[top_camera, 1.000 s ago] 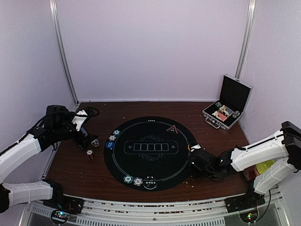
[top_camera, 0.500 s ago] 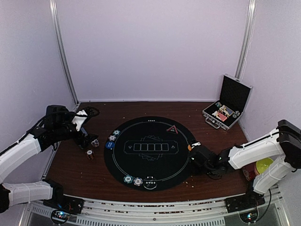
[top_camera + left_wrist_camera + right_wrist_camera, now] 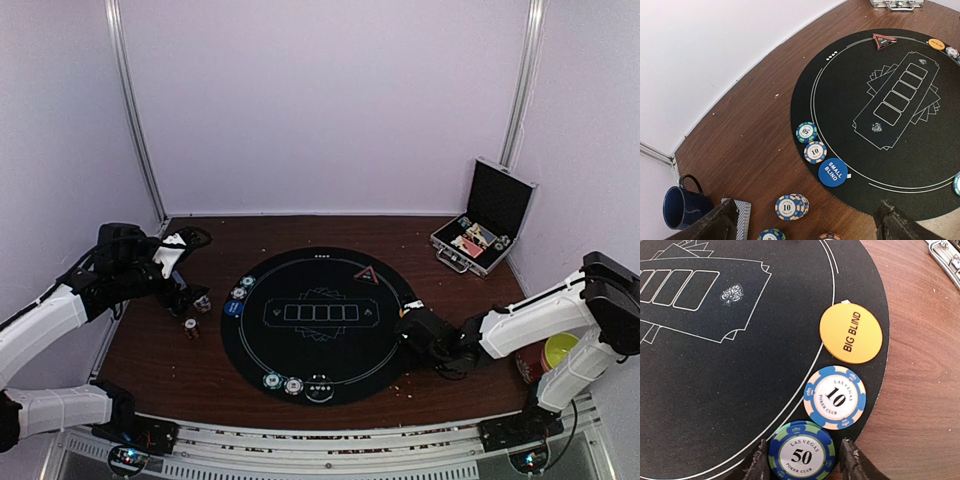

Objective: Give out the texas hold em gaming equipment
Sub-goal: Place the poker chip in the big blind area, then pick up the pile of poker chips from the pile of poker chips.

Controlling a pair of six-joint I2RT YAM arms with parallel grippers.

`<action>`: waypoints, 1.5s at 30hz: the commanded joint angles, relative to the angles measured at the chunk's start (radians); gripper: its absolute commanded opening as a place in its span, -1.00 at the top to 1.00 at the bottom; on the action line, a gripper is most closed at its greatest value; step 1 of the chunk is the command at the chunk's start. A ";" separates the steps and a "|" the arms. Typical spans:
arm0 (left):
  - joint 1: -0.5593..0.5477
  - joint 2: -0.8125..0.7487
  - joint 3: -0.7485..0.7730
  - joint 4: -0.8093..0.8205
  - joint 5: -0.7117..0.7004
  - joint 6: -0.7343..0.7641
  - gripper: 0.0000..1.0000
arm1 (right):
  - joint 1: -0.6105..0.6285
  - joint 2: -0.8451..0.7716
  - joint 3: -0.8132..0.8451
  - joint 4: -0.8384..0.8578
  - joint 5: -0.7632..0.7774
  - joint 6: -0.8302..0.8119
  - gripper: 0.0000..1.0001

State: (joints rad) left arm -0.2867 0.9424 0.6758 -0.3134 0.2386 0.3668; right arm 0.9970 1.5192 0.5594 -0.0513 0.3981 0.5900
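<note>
My right gripper is low over the right edge of the black round mat. Its fingers straddle a green-and-blue 50 chip lying there, with a thin gap on each side. Just beyond lie a blue 10 chip and the orange BIG BLIND disc. My left gripper hangs wide open and holds nothing, above a small stack of 10 chips on the wood. The blue SMALL BLIND disc, two chips and the red triangle marker rest on the mat. Grey-backed cards lie by the left finger.
A blue mug stands left of the cards. The open silver-edged black case sits at the back right. A yellow bowl shows behind the right arm. Two more chips lie at the mat's near edge.
The right arm has slid a little left and forward onto the mat's edge. The left arm has stayed where it was.
</note>
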 commanded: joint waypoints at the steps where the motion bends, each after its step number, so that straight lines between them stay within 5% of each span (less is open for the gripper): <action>1: 0.010 0.001 -0.012 0.039 -0.002 -0.009 -0.96 | -0.002 0.016 0.005 -0.036 0.004 0.007 -0.15; 19: 0.024 0.020 -0.013 0.046 -0.048 -0.001 -0.96 | 0.100 -0.173 0.242 -0.256 -0.052 -0.127 -0.94; 33: 0.052 0.058 -0.014 -0.167 -0.045 0.123 -0.96 | 0.101 -0.201 0.196 -0.142 0.027 -0.167 -0.97; 45: 0.110 0.199 -0.079 -0.116 -0.002 0.201 -0.90 | 0.114 -0.182 0.172 -0.116 0.058 -0.158 -0.96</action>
State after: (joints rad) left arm -0.2176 1.1118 0.5980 -0.4561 0.1875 0.5259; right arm 1.0985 1.3338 0.7391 -0.1852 0.4095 0.4252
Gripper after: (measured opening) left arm 0.958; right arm 0.982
